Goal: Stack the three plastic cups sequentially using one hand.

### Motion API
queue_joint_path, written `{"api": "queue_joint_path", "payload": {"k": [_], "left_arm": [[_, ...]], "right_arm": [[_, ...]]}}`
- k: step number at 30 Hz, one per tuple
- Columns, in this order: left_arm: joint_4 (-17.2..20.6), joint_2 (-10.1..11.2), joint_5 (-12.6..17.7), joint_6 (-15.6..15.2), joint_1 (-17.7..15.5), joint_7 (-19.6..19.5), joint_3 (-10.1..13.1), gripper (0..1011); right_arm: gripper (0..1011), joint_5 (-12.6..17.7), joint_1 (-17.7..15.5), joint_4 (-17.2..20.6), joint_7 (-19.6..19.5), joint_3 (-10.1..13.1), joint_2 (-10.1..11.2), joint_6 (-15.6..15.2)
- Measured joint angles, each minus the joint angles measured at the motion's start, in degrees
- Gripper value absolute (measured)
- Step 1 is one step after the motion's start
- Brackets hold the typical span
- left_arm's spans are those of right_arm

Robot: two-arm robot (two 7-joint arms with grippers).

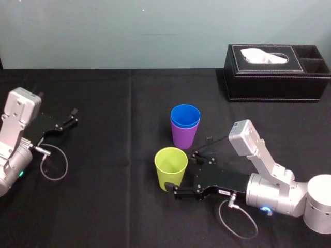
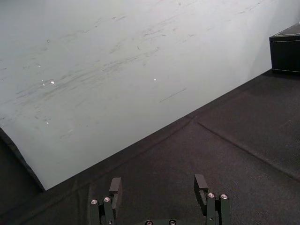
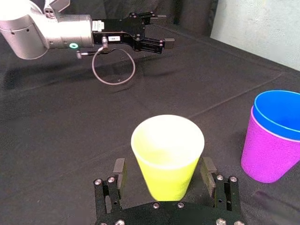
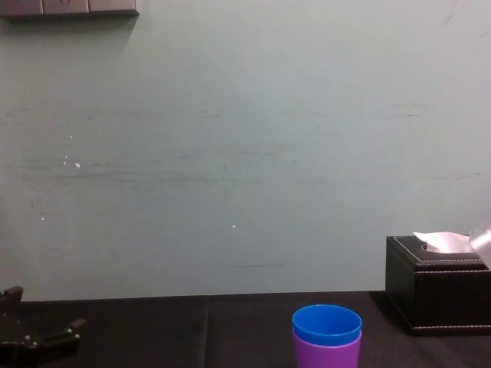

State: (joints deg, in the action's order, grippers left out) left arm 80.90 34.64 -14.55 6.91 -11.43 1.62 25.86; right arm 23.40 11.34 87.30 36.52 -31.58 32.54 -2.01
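Note:
A yellow-green cup [image 1: 170, 166] stands upright on the black cloth. My right gripper [image 1: 180, 170] is open around it, one finger on each side low on the cup. In the right wrist view a small gap shows between each finger and the yellow-green cup [image 3: 168, 154], with the right gripper [image 3: 163, 169] straddling it. Just behind stands a purple cup [image 1: 184, 137] with a blue cup [image 1: 185, 116] nested inside it. The same pair shows as the blue cup [image 4: 327, 326] in the purple cup [image 4: 326, 354]. My left gripper [image 1: 67, 123] rests open at the far left, holding nothing.
A black tissue box [image 1: 276, 72] sits at the back right near the wall. A grey cable loop [image 1: 54, 165] lies by the left arm. Black cloth [image 1: 114, 206] covers the table, with bare room between the two arms.

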Motion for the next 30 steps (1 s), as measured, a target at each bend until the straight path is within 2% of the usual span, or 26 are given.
{"api": "queue_joint_path", "payload": {"k": [10, 21, 30], "left_arm": [[0.0, 0.0, 0.0, 0.0, 0.0, 0.0, 0.0, 1011], [0.0, 0.0, 0.0, 0.0, 0.0, 0.0, 0.0, 1011], [0.0, 0.0, 0.0, 0.0, 0.0, 0.0, 0.0, 1011]], "right_arm": [[1000, -0.35, 2.21, -2.35, -0.21, -0.83, -1.99, -0.63], [997, -0.3, 2.1, -2.29, -0.22, -0.79, -1.91, -0.63], [790, -0.26, 2.0, -2.16, -0.24, -0.74, -1.85, -0.54]]}}
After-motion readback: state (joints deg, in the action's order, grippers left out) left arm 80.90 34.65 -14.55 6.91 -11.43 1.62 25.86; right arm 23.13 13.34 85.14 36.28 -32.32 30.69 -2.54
